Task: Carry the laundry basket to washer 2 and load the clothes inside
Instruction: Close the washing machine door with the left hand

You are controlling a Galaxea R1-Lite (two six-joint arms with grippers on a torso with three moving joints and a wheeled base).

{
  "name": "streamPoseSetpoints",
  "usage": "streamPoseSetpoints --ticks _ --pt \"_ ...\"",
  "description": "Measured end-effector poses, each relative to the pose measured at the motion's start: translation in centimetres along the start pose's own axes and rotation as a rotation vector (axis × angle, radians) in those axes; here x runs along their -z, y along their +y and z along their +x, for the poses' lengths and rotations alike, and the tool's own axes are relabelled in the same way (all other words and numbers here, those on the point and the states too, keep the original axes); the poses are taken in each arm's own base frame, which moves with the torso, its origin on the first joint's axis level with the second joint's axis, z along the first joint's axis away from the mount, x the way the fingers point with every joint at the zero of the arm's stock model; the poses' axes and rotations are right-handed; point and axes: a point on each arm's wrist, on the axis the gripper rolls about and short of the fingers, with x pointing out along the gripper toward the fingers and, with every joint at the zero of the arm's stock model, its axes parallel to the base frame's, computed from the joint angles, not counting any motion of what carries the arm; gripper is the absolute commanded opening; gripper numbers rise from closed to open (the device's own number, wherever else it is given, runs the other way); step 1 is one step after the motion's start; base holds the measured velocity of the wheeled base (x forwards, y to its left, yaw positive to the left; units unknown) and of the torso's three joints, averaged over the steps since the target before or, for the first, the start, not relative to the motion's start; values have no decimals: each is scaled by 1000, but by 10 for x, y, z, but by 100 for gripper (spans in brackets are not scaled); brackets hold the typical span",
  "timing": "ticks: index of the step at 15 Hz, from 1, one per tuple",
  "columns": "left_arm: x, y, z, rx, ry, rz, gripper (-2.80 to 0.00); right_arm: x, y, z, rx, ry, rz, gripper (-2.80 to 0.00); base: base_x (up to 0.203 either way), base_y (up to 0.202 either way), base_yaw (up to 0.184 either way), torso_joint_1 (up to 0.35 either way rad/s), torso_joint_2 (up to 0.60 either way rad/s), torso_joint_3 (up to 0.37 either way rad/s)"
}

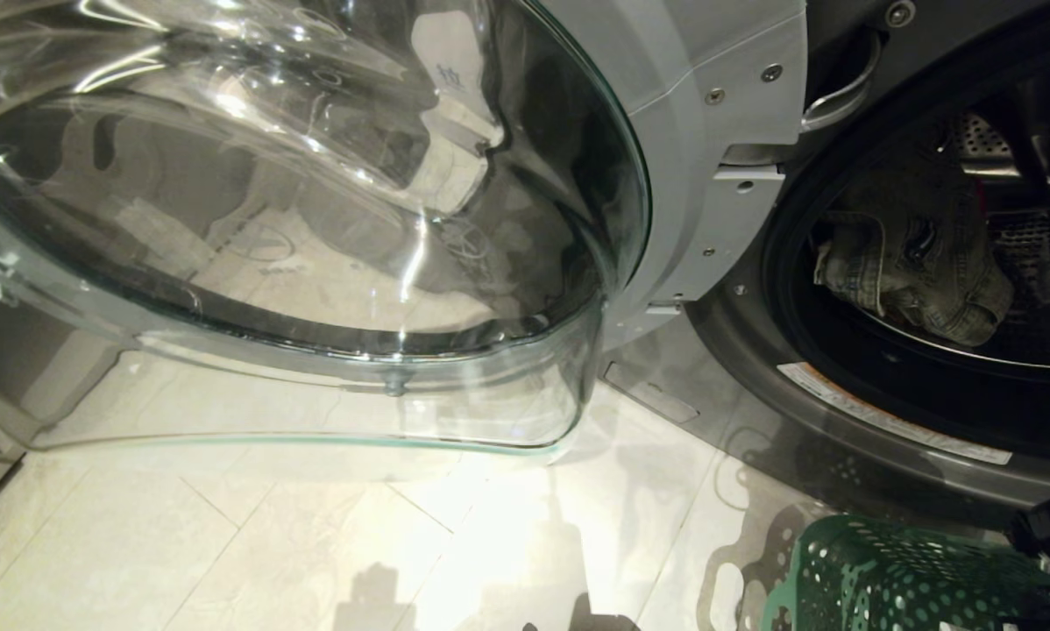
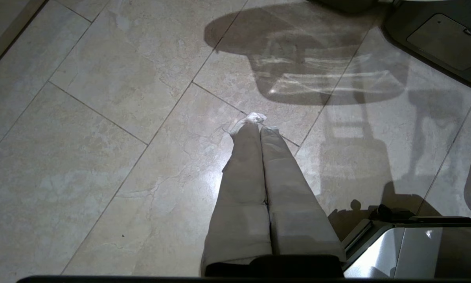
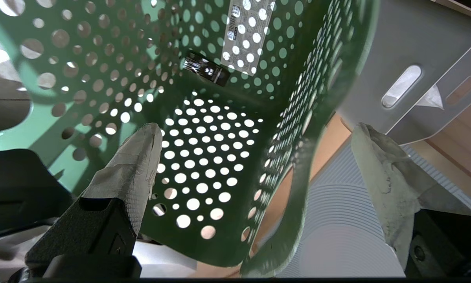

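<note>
On my head view the open glass washer door (image 1: 297,219) fills the upper left of the frame, its rim hanging over the pale tiled floor (image 1: 227,535). To the right of the hinge, the dark drum opening (image 1: 928,263) takes the upper right, and I can see a crumpled pair of jeans (image 1: 915,263) lying inside it. At the lower right corner sits the green perforated laundry basket (image 1: 884,578), up off the floor just in front of the washer.

My left gripper (image 2: 259,127) hangs over bare tile, fingers pressed together and empty. My right gripper (image 3: 255,145) has its fingers spread wide, one inside the basket and one outside, straddling its wall.
</note>
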Motion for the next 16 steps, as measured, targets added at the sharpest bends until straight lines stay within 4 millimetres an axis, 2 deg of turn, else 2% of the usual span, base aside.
streamPoseSetpoints --ticks 7,8,16 --pt "0 0 0 0 0 0 -280 2 -1 8 103 36 -10 0 0 0 0 0 0 0" --pt "0 0 0 0 0 0 -280 2 -2 8 106 39 -9 -280 0 0 0 0 0 0" --pt "0 0 0 0 0 0 -280 5 -4 8 115 49 1 -280 0 0 0 0 0 0"
